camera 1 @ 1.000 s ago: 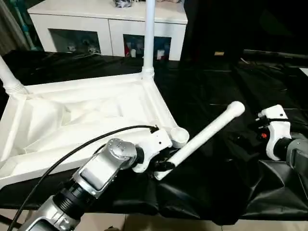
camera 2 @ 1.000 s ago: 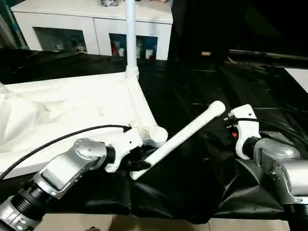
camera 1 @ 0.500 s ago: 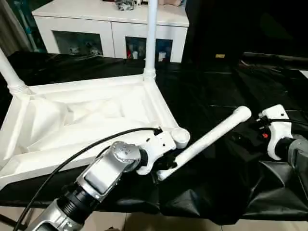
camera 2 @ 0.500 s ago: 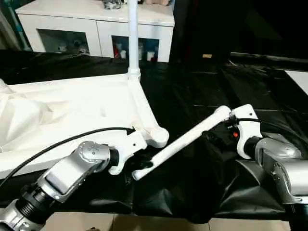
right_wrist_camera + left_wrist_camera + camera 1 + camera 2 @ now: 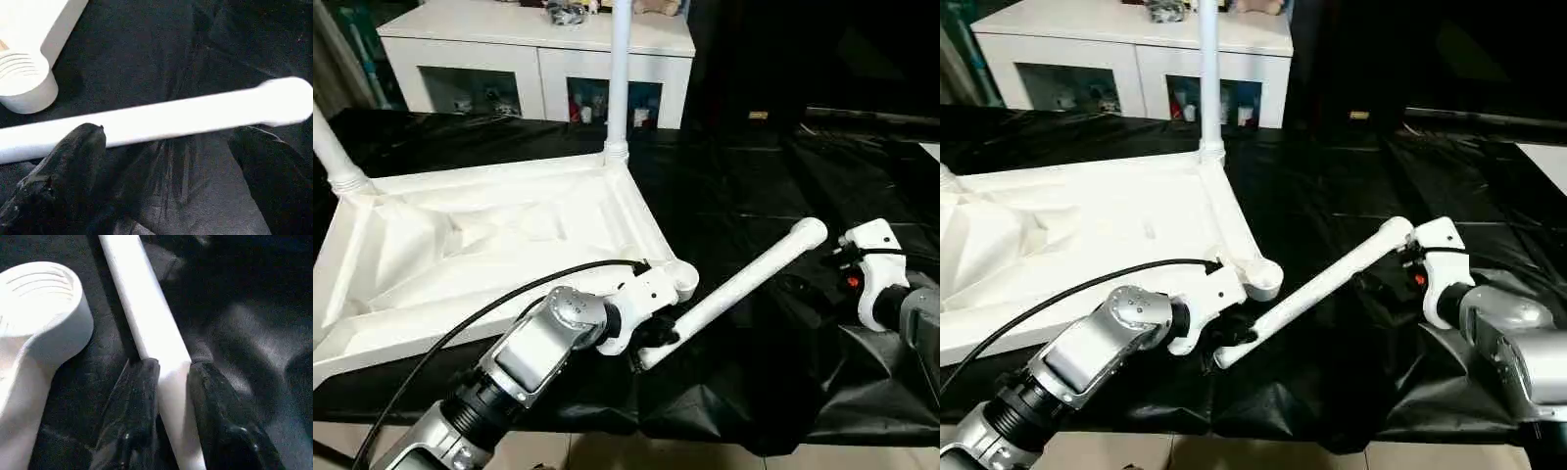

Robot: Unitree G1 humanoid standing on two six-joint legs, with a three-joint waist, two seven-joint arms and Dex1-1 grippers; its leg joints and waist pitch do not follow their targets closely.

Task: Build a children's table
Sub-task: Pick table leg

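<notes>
The work table point(image 5: 744, 186) is draped in black; the children's table point(image 5: 480, 245) lies on it upside down, two legs standing upright at its far corners; a loose leg point(image 5: 734, 292) lies slanted beside the near corner socket point(image 5: 683, 282); its lower end is clamped by the left gripper point(image 5: 168, 396); the right gripper point(image 5: 166, 181) is spread wide near its far end.

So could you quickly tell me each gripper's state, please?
Left gripper: shut on the loose leg.
Right gripper: open, holding nothing.

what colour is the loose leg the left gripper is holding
Plain white all over, no pattern. The leg shows best in the left wrist view, clamped between the left gripper fingers.
</notes>
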